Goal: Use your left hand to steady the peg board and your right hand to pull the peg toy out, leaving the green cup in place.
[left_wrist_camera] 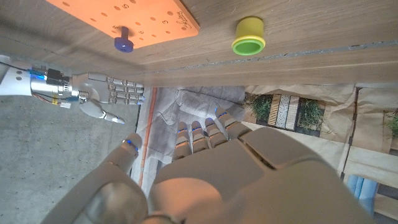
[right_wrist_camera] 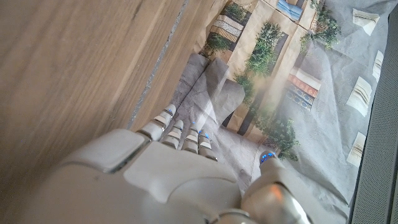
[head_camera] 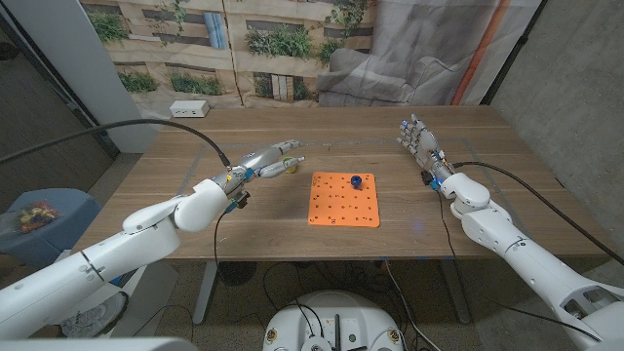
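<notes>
Orange peg board [head_camera: 344, 199] lay mid-bench with the blue peg toy [head_camera: 357, 181] standing in it, green cup [head_camera: 274, 169] by my left robot hand [head_camera: 273, 159], both robot hands spread and empty, right robot hand [head_camera: 419, 139] well apart, awaiting approach.

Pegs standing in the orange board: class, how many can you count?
1. A single blue peg stands near the far edge of the orange board; the other holes look empty.
</notes>
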Controlling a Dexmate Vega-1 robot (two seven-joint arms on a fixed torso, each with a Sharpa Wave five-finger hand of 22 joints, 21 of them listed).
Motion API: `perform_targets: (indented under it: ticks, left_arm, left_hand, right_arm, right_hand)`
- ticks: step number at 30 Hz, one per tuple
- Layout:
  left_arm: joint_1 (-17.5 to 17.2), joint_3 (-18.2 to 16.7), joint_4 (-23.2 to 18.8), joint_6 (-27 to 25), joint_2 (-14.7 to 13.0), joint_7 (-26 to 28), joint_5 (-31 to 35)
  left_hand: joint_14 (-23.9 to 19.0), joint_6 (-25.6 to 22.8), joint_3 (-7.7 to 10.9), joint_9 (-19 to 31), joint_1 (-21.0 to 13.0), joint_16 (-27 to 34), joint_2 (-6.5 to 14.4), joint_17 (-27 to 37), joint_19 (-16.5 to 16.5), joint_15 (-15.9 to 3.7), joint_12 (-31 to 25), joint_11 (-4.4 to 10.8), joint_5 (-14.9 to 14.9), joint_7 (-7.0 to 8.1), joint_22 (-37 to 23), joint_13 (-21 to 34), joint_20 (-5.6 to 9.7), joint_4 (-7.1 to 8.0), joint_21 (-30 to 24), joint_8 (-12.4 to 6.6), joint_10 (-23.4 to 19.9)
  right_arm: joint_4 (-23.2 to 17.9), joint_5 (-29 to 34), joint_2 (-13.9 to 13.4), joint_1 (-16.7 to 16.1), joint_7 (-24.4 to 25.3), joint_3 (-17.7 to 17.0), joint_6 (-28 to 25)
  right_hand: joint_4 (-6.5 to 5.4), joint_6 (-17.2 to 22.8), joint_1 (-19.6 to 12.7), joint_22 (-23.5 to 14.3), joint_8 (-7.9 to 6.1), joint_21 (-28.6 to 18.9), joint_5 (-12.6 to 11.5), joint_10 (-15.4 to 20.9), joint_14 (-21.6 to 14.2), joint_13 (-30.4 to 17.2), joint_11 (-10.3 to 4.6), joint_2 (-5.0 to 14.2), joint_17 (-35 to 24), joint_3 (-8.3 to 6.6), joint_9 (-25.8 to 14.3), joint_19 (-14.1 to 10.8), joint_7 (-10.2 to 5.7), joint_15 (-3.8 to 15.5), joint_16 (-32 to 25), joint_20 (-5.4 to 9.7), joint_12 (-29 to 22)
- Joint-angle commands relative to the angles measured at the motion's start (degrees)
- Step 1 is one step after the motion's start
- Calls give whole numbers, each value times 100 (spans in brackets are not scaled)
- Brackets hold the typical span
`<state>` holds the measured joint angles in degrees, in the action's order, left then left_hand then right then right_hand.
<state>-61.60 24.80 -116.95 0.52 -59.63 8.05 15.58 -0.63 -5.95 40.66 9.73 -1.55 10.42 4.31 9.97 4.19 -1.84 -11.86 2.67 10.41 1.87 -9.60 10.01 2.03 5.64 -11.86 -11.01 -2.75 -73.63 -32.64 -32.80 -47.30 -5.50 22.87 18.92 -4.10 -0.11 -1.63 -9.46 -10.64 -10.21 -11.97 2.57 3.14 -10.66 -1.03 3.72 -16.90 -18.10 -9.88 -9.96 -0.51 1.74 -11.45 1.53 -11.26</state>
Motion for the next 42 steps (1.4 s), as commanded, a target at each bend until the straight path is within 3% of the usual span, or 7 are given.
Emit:
perform_targets:
  ticks: [1, 15, 25, 42]
  left_arm:
    - [122, 194, 31, 380, -196, -274, 1221]
    - [376, 545, 285, 903, 69, -488, 2052]
    - [559, 789, 526, 1227, 220, -584, 2613]
    - [705, 1126, 1008, 1384, 607, -531, 2868]
  left_hand:
    - [19, 45, -15, 17, 81, 2, 409, 17, 47, -447, 30, 90, 5, 90, -18, 21, 821, 68, 24, 45, 11]
    - [54, 209, -123, 19, 153, -3, 338, 29, -8, -544, 72, 197, 10, 258, -22, 21, 918, 182, 69, 90, 38]
    - [87, 243, -164, 18, 168, -11, 314, 31, -61, -559, 96, 223, 12, 234, -24, 20, 954, 220, 90, 85, 78]
    - [143, 241, -238, 13, 189, -18, 281, 36, -163, -528, 118, 169, 14, 207, -27, 16, 1001, 280, 122, 67, 128]
  right_arm:
    - [95, -18, 20, 12, -39, 15, 28]
    - [-35, -35, -133, -111, -69, -48, 38]
    - [-219, -57, -272, -232, -49, -107, -22]
    - [-427, -52, -360, -441, 75, -175, -15]
  right_hand:
    - [39, -16, -82, -17, -6, -51, -40, 38, 26, -18, -19, 27, 4, -19, -17, -25, -45, 115, 4, 53, 9]
    - [48, -3, -86, -16, -11, -52, -36, 50, 27, -17, -22, 46, 31, -34, -17, -25, -33, 111, 1, 57, 8]
    - [54, 0, -87, -16, -11, -54, -32, 59, 7, -17, -28, 51, 48, -39, -17, -29, -31, 94, -10, 61, 7]
    - [54, 14, -69, -16, -14, -55, -23, 58, 9, -17, -27, 59, 67, -37, -17, -31, -21, 96, -20, 59, 11]
